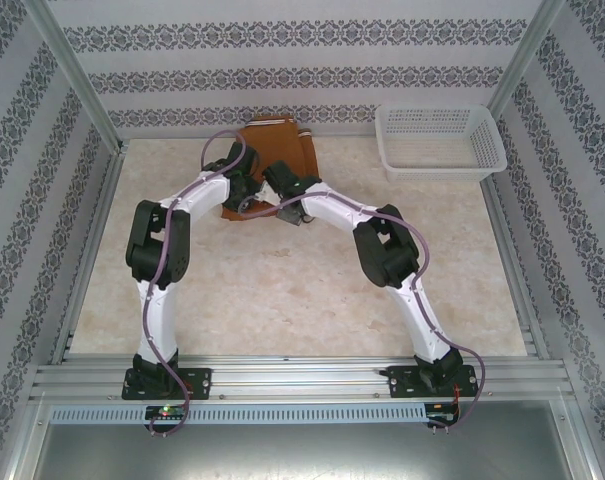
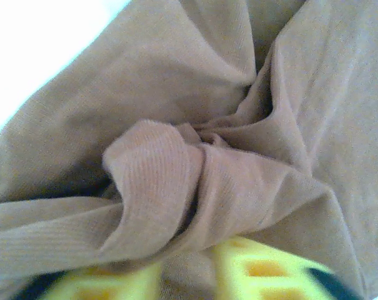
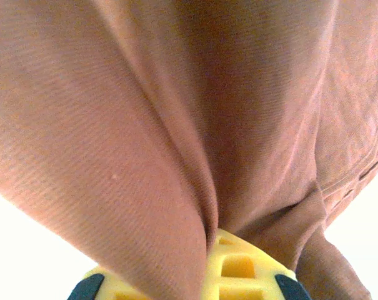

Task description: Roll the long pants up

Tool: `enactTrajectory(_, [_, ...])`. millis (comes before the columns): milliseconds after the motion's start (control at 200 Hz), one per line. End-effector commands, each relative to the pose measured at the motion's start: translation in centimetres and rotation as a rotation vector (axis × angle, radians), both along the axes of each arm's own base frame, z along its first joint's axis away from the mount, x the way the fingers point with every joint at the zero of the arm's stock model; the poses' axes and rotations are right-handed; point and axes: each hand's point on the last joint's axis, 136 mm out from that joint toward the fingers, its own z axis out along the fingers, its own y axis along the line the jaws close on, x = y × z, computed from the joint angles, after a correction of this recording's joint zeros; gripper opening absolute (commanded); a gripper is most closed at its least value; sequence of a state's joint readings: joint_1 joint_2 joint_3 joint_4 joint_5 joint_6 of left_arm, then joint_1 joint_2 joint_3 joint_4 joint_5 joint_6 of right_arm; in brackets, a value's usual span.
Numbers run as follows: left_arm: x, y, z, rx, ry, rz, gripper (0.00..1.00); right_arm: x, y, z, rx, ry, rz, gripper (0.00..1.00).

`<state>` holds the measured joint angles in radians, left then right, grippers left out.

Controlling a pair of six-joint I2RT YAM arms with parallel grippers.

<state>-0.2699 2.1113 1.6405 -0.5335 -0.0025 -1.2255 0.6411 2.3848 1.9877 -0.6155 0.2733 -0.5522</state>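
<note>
Right hand (image 3: 205, 262) is pinching a fold of the long pants (image 1: 277, 150); whether my left hand (image 2: 189, 275) is gripping, I cannot tell. I'm judging the rolling barely begun.

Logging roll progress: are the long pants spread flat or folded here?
Folded. The long pants form a compact block at the far edge of the table; wrist views show bunched creases.

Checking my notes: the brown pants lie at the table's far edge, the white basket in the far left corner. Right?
No. The top external view shows the white basket in the far right corner; the pants lie at the far edge.
</note>
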Motion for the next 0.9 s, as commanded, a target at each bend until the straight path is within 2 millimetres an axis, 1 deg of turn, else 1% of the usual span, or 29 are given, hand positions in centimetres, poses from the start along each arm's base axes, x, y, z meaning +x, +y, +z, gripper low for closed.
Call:
enactTrajectory(0, [-1.5, 1.2, 2.9, 0.006, -0.015, 0.002, 0.93, -1.6, -1.4, -1.0, 0.063, 0.152, -0.099, 0.0])
enactTrajectory(10, [-1.6, 1.2, 3.2, 0.008, -0.022, 0.003, 0.98, -1.7, -1.4, -0.9, 0.066, 0.157, -0.102, 0.0])
enactTrajectory(25, [-1.6, 1.3, 3.6, 0.009, -0.03, 0.004, 1.0, -1.8, -1.2, -0.7, 0.078, 0.165, -0.103, 0.0])
enactTrajectory(90, [-1.8, 1.6, 5.4, 0.015, -0.059, 0.009, 1.0, -2.6, -0.5, 0.1, 0.128, 0.215, -0.115, 0.0])
enactTrajectory(185, [-2.1, 1.7, 7.3, 0.014, -0.089, 0.002, 1.0, -4.0, 0.5, 1.6, 0.2, 0.303, -0.13, 0.0])
enactTrajectory(260, [-2.2, 1.3, 8.1, -0.01, -0.1, -0.01, 1.0, -5.2, 1.2, 2.6, 0.249, 0.388, -0.143, 0.0])
enactTrajectory(350, [-2.4, 0.9, 8.7, -0.037, -0.11, -0.015, 1.0, -6.1, 2.1, 4.0, 0.301, 0.452, -0.163, 0.0])
enactTrajectory(500, [-2.9, 0.8, 8.8, -0.056, -0.118, -0.003, 1.0, -7.5, 3.5, 6.3, 0.425, 0.578, -0.214, 0.0])
enactTrajectory(654, [-3.1, 0.7, 8.2, -0.06, -0.106, -0.008, 1.0, -8.9, 4.9, 7.6, 0.594, 0.791, -0.268, 0.0])
enactTrajectory(769, [-2.6, 0.6, 7.6, -0.054, -0.103, -0.016, 1.0, -9.8, 5.2, 7.6, 0.65, 0.899, -0.277, 0.0])
enactTrajectory(834, [-1.8, 0.4, 7.1, -0.043, -0.104, -0.027, 1.0, -10.1, 5.0, 7.2, 0.658, 0.942, -0.286, 0.0])
enactTrajectory(884, [-1.3, 0.3, 6.0, -0.031, -0.084, -0.038, 1.0, -10.3, 4.8, 6.9, 0.665, 0.973, -0.298, 0.0])
enactTrajectory(899, [-1.1, 0.2, 5.7, -0.029, -0.078, -0.043, 0.97, -10.2, 4.7, 6.8, 0.667, 0.981, -0.304, 0.0])
